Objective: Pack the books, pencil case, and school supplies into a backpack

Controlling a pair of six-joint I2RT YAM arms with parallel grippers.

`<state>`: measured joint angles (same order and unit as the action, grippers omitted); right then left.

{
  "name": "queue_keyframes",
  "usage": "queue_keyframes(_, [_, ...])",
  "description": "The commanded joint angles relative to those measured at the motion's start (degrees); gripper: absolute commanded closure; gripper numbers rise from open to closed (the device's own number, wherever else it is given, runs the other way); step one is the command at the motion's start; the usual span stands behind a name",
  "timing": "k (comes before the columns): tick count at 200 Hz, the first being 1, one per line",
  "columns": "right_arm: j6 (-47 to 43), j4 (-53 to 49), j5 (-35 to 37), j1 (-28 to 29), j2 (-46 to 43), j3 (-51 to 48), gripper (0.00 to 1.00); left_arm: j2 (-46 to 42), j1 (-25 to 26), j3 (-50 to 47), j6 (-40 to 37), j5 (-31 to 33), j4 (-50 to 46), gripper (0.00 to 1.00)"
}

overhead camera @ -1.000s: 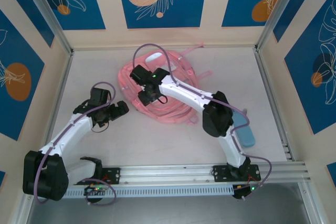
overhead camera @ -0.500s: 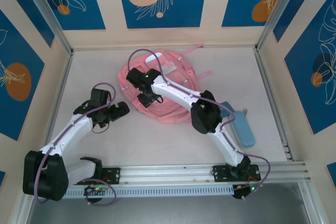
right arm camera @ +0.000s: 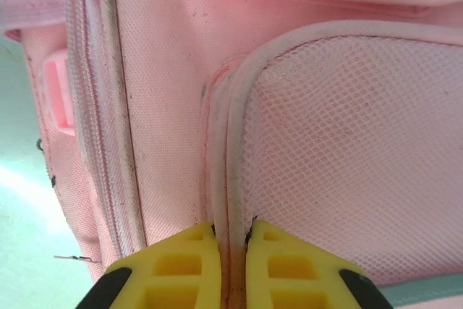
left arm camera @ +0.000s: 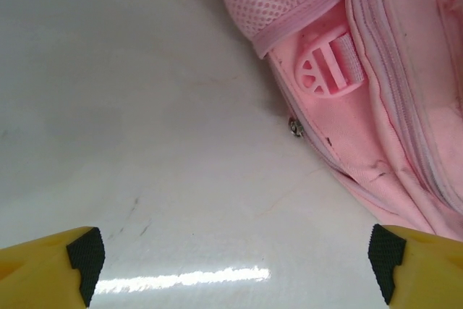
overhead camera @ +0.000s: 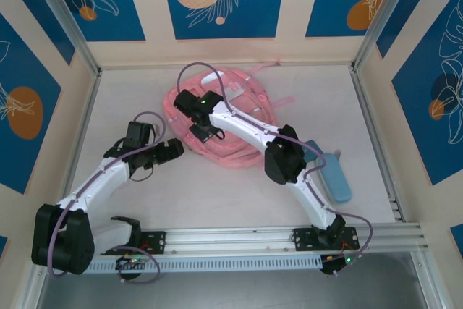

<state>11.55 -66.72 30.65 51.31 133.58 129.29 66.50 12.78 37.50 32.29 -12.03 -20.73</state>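
Presently, entry one: the backpack [overhead camera: 231, 151], pink, lay flat on the counter [overhead camera: 325, 106], toward the back and a little left of middle, with its straps trailing to the rear. No open mouth to its main compartment could be made out. The zip lines seen in the wrist views looked drawn together, though that was a judgement only. Entry two: the right gripper [right arm camera: 231, 233], reaching across the bag, had its two yellow fingers closed almost together on the piped edge of a mesh pocket [right arm camera: 347, 142], so it held the backpack's fabric and nothing else. Entry three: the left gripper [left arm camera: 235, 251] stood wide open and empty, low over bare counter just beside the bag's near-left edge. A pink buckle [left arm camera: 329, 70] and a small metal zip pull [left arm camera: 294, 127] lay ahead of it. Entry four: the pencil case [overhead camera: 336, 179], light blue, lay on the counter to the right, well apart from the bag, partly behind the right arm and not yet packed. Entry five: the books; whether they were already inside could not be told. Status, as judged: early, at the stage of taking hold of and opening the bag, with the pencil case at least left to load and the bag then to be closed.
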Motion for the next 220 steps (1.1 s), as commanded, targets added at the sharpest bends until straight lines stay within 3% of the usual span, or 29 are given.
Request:
queue_keyframes(1, [1.4,3.8,4.8,-0.9,-6.5,2.2,0.98,2.0,1.6,-1.4,-3.2,-1.6,7.3,0.13])
queue_keyframes(23, [1.8,4.3,5.8,-1.4,-7.5,2.9,1.00,4.3,4.6,-1.4,-5.9,-1.4,12.1,0.27])
queue_keyframes(73, [2.9,3.7,4.4,-3.3,-8.4,6.0,1.00,8.4,6.6,-1.6,-13.9,-0.8,19.5,0.41])
queue_keyframes(91, [2.9,3.6,2.7,-3.8,-8.9,6.4,1.00,10.1,6.7,-2.1,-16.3,0.2,22.3,0.44])
queue_keyframes(140, [3.6,3.2,-0.7,-5.3,-9.9,6.7,1.00,15.2,6.7,-3.5,-19.4,-8.0,32.5,0.46])
queue_keyframes(183, [4.6,3.2,-2.4,-5.8,-10.1,6.8,1.00,19.1,6.7,-3.3,-20.8,-8.4,38.7,0.59])
queue_keyframes(220, [5.6,3.3,-3.6,-6.1,-10.3,6.8,1.00,20.6,6.7,-4.4,-21.6,-7.8,44.7,0.63])
